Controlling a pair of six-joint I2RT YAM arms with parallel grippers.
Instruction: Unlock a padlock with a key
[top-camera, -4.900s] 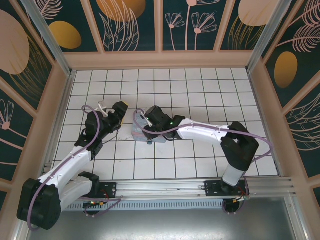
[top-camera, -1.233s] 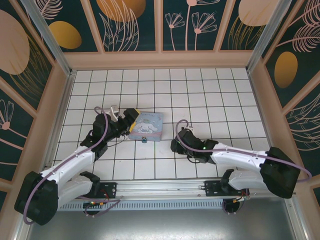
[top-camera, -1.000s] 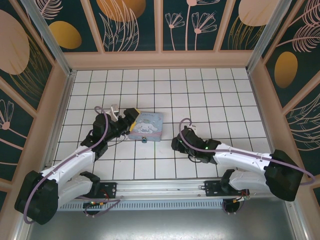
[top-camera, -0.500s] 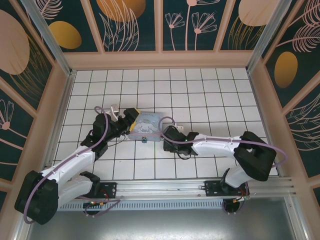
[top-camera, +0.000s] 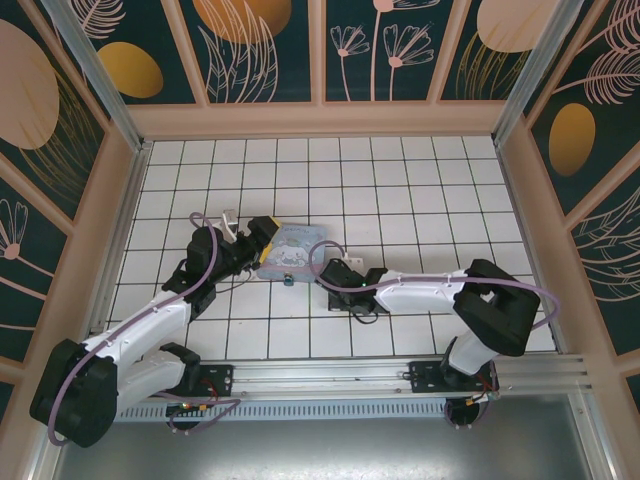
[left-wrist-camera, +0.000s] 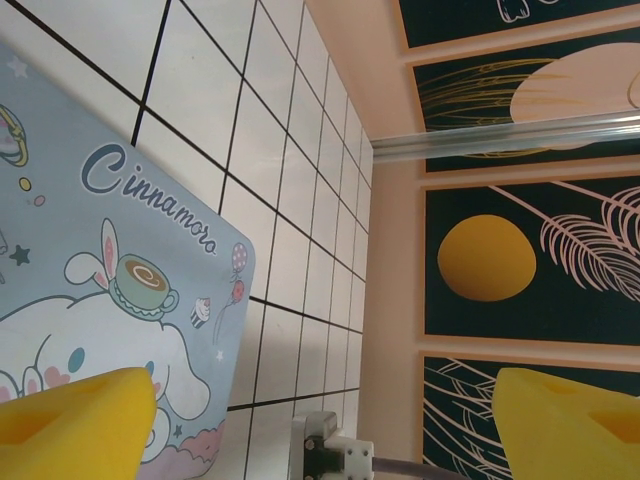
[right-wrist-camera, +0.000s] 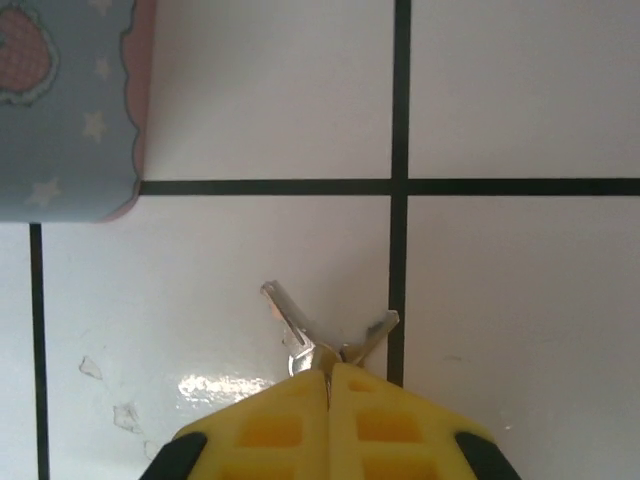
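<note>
Yellow right end effector (right-wrist-camera: 328, 375) pinches the key (right-wrist-camera: 291, 322), blade poking forward; the padlock (top-camera: 287, 279) sits near on its left. Left end effector (left-wrist-camera: 320, 410) is wide open.

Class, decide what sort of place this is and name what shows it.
Probably a robot test cell dressed as a room: white tiled floor, leaf-painted wall panels, and a left arm and right arm bolted to a metal rail.
</note>
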